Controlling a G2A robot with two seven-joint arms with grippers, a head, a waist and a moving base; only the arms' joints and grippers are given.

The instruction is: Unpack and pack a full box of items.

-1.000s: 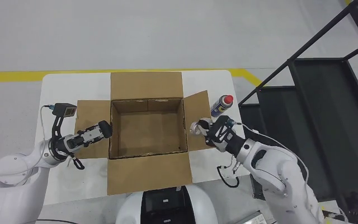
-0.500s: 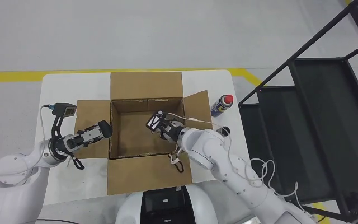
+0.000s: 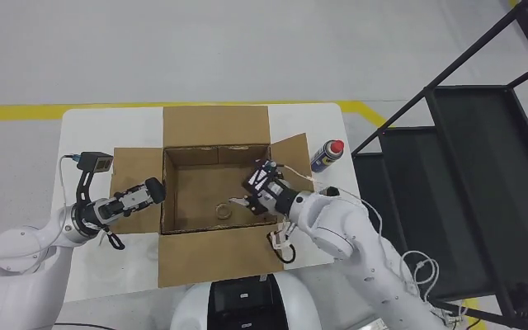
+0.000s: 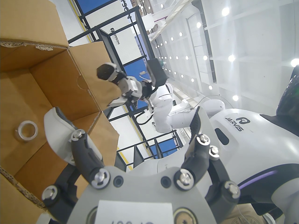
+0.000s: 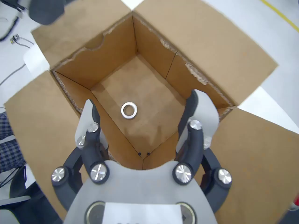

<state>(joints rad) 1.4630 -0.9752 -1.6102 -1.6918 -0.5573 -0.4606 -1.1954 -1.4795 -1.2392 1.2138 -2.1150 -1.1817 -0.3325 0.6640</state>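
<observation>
An open cardboard box [image 3: 216, 152] stands in the middle of the white table, all flaps folded out. A small clear tape roll [image 3: 223, 210] lies flat on its floor, also in the right wrist view [image 5: 129, 110] and the left wrist view [image 4: 26, 130]. My right gripper [image 3: 252, 196] hangs open over the box's right side, above the roll, nothing between its fingers [image 5: 143, 104]. My left gripper [image 3: 157, 189] rests open over the left flap, pointing at the box [image 4: 126, 117].
A spray can [image 3: 327, 154] with a red cap stands on the table to the right of the box's right flap. A black metal shelf rack stands past the table's right edge. The near flap [image 3: 219, 252] lies toward the robot.
The right gripper swung from the right flap over the box, then drew back toward the right wall. The tape roll now lies on the box floor, bare before. The left arm stayed put.
</observation>
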